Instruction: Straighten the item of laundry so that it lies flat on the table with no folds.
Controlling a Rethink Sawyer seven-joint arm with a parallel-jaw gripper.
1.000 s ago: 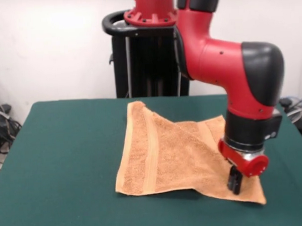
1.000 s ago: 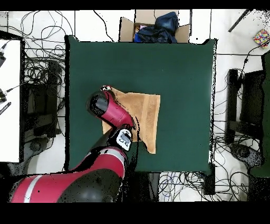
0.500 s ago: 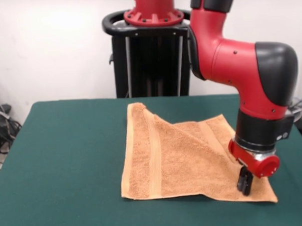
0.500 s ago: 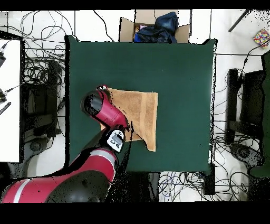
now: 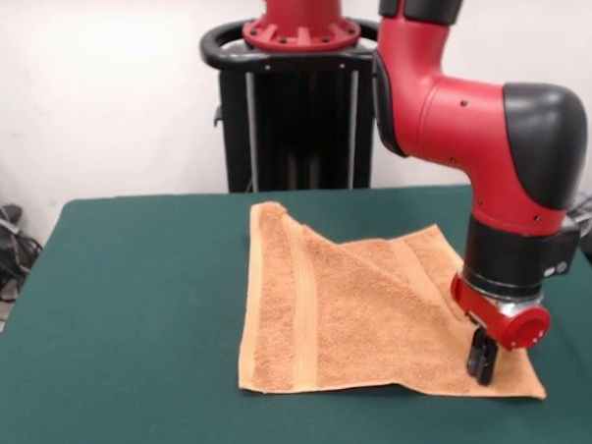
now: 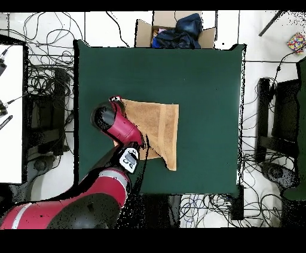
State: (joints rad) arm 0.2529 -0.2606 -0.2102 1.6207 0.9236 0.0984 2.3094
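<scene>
1. Towel (image 5: 359, 318) spread on green desk (image 5: 123, 318), one corner folded over, near corner under hand (image 5: 482, 356).
2. Hand pinched shut on that towel corner, fingers (image 5: 484, 363) pressed down.
3. Cardboard box (image 6: 143, 33) beyond desk edge, filled with dark cloth (image 6: 179, 30).

Behind your rig: plain white wall (image 5: 94, 93), evenly lit. Black cables (image 5: 0, 245) heaped at left edge in front view. From above you see white tiled floor (image 6: 263, 42) strewn with tangled wires (image 6: 45, 77). Open cardboard box (image 6: 143, 30) of dark cloth (image 6: 179, 31) just past bench. White surface (image 6: 11, 113) at left; black stand (image 6: 266, 119) at right.
</scene>
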